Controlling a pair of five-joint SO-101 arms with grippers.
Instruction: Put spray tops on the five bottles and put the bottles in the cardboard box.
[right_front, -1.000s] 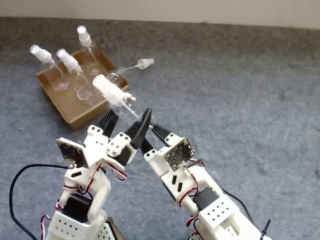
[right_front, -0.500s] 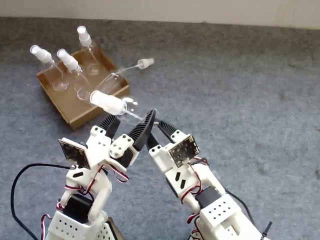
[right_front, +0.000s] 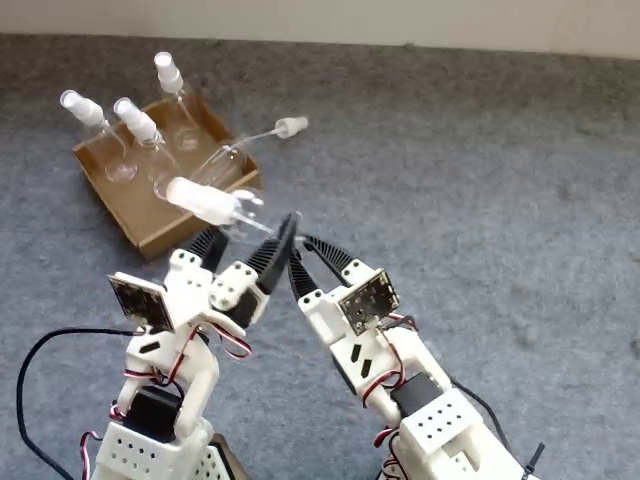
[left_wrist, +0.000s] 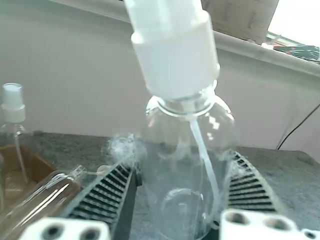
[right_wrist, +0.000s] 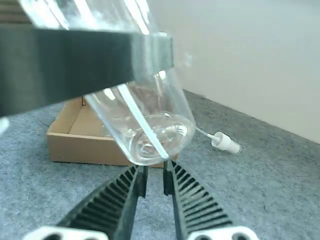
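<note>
High view: the left end effector (right_front: 245, 238) is clenched on the bottle (right_front: 210, 200), which hangs between it and the box (right_front: 120, 210). Long axis lies steeply tilted, cap toward the box, base back toward both end effectors. The right end effector (right_front: 302, 246) sits just beside the base.

Left wrist view: the fingers (left_wrist: 107, 195) flank the bottle's body, cap (left_wrist: 172, 45) pointing up.

Right wrist view: the right end effector is released, its jaws a narrow gap apart and empty, base just beyond its tips.

Likely best: right backs away; left rights the bottle, then lowers it base-first into free box floor.
</note>
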